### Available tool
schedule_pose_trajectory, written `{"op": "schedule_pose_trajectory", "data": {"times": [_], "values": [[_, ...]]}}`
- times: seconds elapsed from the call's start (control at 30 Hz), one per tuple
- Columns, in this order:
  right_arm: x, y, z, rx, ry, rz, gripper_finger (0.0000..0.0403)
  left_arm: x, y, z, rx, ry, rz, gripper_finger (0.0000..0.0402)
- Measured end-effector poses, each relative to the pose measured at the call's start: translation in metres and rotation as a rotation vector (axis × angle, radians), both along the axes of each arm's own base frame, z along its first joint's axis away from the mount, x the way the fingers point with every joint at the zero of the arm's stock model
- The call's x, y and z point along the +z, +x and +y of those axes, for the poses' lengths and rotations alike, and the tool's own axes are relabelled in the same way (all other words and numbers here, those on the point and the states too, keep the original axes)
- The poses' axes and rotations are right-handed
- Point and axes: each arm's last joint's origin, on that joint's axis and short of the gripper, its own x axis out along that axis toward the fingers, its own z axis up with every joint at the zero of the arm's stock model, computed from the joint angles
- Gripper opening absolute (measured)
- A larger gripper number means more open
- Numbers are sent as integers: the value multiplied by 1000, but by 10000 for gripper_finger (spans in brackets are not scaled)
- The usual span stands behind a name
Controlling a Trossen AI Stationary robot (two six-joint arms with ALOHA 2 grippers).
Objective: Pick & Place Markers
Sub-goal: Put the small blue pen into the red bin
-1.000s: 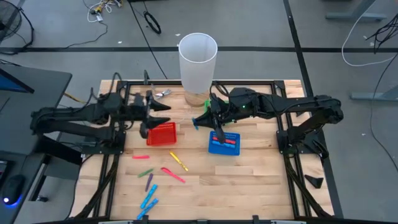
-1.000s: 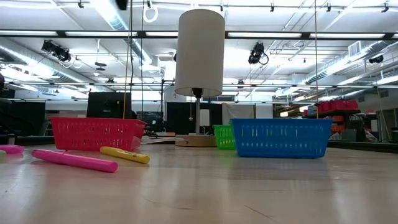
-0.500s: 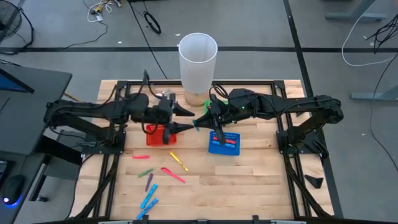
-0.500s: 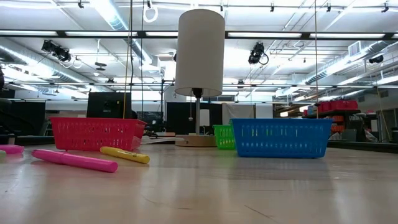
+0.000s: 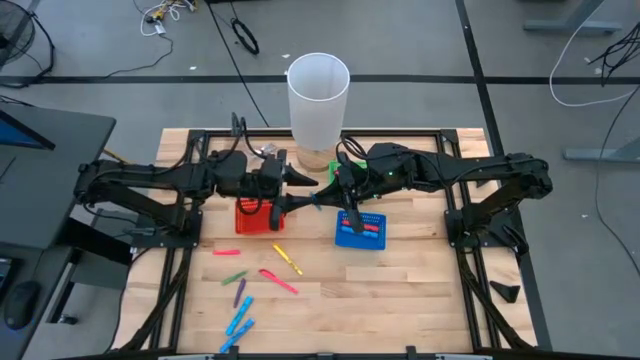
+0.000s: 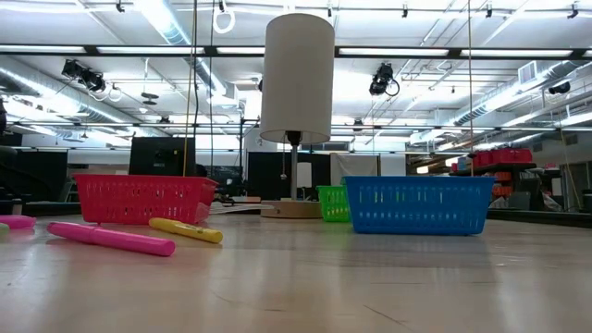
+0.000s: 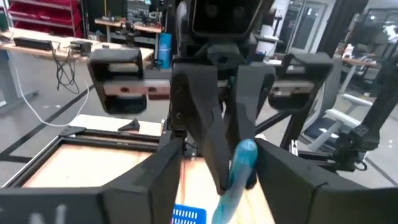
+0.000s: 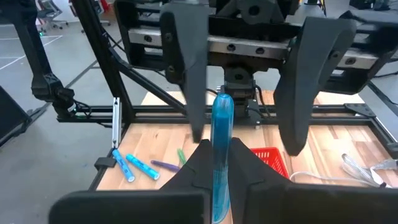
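Right end effector (image 5: pixel 322 197) clamped on light blue marker (image 8: pixel 221 155), mid-air between red basket (image 5: pixel 257 217) and blue basket (image 5: pixel 360 230). Left end effector (image 5: pixel 305 187) spread wide, fingers straddling marker tip. Risk: handover misalignment, early release, marker drops to worktop (image 5: pixel 400 290).

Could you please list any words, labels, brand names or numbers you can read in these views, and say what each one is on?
None can be read.
Markers, such as the light blue marker shut in the right gripper: no print visible.
Red basket, blue basket, white cylinder: plain.
Room behind the table: any signs too small or blurred.
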Motion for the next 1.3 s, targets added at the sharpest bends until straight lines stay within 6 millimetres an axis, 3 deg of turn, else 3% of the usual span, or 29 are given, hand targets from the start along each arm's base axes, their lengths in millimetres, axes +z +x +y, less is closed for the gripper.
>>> {"op": "schedule_pose_trajectory", "data": {"times": [0.43,0.63,0.83,1.07,1.3], "values": [[0,0,0,3,-9,-2,13,1,0,-2,-57,-44,-4,41],[0,0,0,3,-9,-1,17,1,0,-2,-51,-43,-4,39],[-1,-1,0,-4,7,13,63,1,0,-2,-50,-48,-2,39],[3,-26,-2,-7,6,125,126,-3,-3,-1,-49,-46,47,39],[18,-52,-3,-7,8,124,150,-19,-6,0,-19,-9,218,39]]}}
